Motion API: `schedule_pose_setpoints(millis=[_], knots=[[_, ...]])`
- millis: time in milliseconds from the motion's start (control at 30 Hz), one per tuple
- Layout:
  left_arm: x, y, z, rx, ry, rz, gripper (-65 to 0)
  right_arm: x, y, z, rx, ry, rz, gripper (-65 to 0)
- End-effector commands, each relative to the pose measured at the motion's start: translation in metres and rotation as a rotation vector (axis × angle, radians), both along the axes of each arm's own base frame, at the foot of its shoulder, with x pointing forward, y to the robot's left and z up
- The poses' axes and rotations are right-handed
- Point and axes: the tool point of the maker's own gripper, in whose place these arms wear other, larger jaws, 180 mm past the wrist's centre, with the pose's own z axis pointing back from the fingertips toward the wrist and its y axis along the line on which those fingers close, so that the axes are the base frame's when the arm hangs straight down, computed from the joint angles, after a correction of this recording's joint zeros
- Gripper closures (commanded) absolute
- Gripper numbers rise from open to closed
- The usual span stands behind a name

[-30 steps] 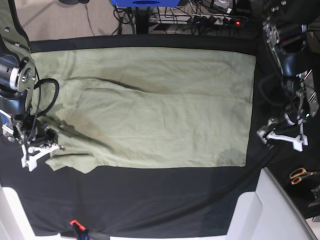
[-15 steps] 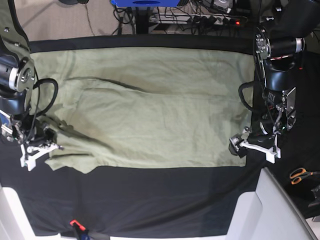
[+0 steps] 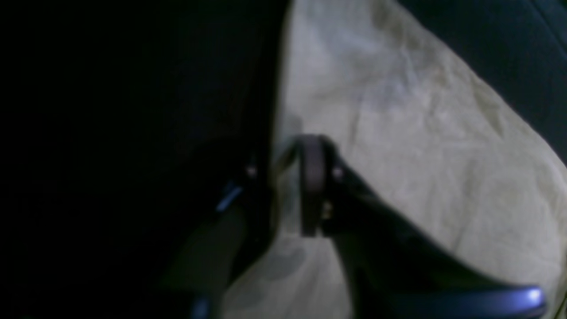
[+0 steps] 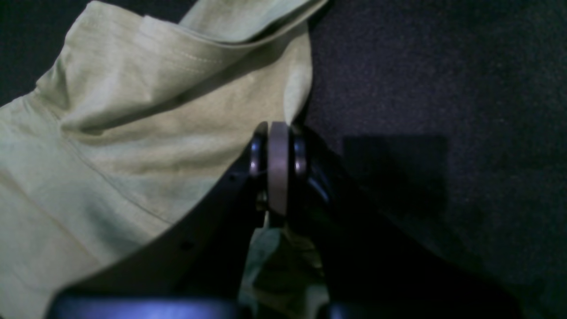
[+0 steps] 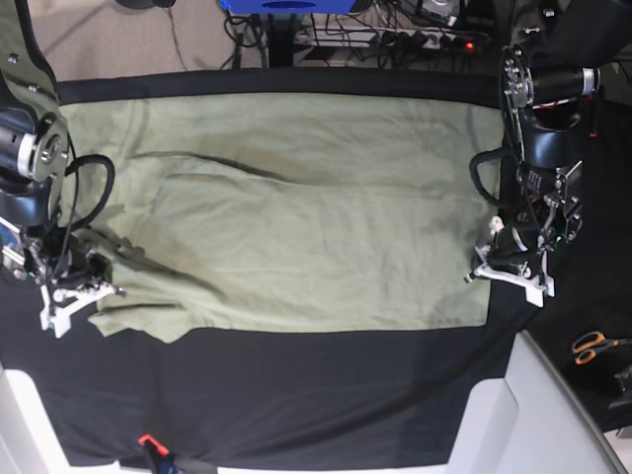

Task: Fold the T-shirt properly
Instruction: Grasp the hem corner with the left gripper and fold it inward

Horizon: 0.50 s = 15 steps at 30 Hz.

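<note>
Base view shows the T-shirt (image 5: pixel 296 207) lying on the table (image 5: pixel 296 395), its far side already folded over. The right gripper (image 5: pixel 74 296) at 8 o'clock pinches its sleeve; the left gripper (image 5: pixel 509 272), at 4 o'clock, straddles the hem edge, narrowly parted.

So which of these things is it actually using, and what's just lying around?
In use:
T-shirt
left tool, at the shirt's edge
right tool, shut on the shirt
black tablecloth, under the shirt

Lying about:
orange-handled scissors
cables
</note>
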Motion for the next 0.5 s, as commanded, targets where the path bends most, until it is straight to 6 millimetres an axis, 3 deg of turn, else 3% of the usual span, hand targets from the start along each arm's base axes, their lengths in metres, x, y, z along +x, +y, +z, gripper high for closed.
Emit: schedule_pose_setpoints(millis=[0, 33, 267, 467], knots=[[-0.012, 0.004, -0.007, 0.013, 0.069, -0.011, -3.6, 0.019, -0.011, 0.020, -0.014, -0.060, -0.012, 0.0], [-0.011, 0.004, -0.006, 0.014, 0.066, -0.012, 0.0, 0.019, -0.011, 0.020, -0.014, -0.060, -0.012, 0.0], [-0.013, 0.013, -0.004, 0.028, 0.070, -0.007, 0.0, 0.019, -0.011, 0.020, -0.014, -0.060, -0.012, 0.0], [-0.035, 0.016, 0.001, 0.075, 0.065, -0.056, 0.0, 0.014, -0.011, 0.016, -0.014, -0.051, -0.012, 0.0]])
